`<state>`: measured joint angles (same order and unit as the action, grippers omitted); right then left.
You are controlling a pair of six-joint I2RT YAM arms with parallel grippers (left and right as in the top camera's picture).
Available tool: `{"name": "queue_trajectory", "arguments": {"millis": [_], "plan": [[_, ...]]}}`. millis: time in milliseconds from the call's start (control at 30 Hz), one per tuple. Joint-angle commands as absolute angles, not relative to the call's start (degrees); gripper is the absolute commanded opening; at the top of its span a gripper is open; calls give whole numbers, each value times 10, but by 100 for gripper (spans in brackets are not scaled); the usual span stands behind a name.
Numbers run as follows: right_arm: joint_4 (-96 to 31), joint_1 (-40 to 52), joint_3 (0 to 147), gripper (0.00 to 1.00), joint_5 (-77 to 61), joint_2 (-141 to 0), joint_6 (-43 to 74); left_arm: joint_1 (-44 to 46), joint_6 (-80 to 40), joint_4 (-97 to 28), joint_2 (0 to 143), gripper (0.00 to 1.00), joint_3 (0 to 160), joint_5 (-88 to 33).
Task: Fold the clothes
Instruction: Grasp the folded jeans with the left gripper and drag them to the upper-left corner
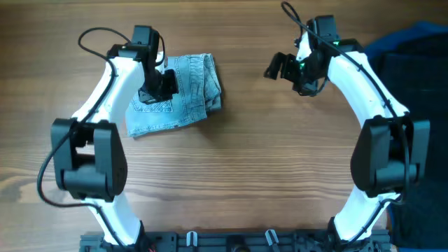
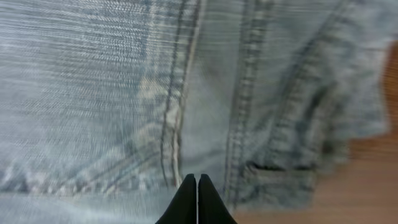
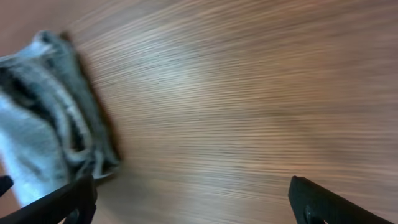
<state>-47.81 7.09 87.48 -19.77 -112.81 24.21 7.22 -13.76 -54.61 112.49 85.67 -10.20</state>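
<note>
The pale blue denim shorts (image 1: pixel 183 98) lie folded into a compact bundle on the wooden table, left of centre. My left gripper (image 1: pixel 155 89) hangs over their left part. In the left wrist view its fingers (image 2: pixel 197 182) are pressed together with nothing between them, tips pointing at the seams and a stitched pocket of the shorts (image 2: pixel 112 93). My right gripper (image 1: pixel 280 68) is apart from the shorts, to their right, over bare wood. Its fingers (image 3: pixel 193 193) stand wide open and empty, with the folded edge of the shorts (image 3: pixel 37 130) at the left of that view.
A heap of black and bright-blue fabric (image 1: pixel 420 49) lies at the table's right edge, behind the right arm. Both arm bases stand at the front edge of the table (image 1: pixel 245 161).
</note>
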Motion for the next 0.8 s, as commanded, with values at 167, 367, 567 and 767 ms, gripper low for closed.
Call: {"name": "queue_trajectory", "arguments": {"millis": [167, 367, 567, 767], "plan": [[-507, 71, 880, 100, -133, -1120, 239, 69, -124, -468, 1178, 4, 853, -104], [-525, 71, 880, 100, -133, -1121, 240, 44, -146, -404, 1222, 4, 853, -104], [-540, 71, 880, 100, -133, -1121, 239, -29, -205, -298, 1264, 4, 853, -104], [-551, 71, 880, 99, -133, -1121, 240, -106, -280, -221, 1284, 4, 853, -101]]}}
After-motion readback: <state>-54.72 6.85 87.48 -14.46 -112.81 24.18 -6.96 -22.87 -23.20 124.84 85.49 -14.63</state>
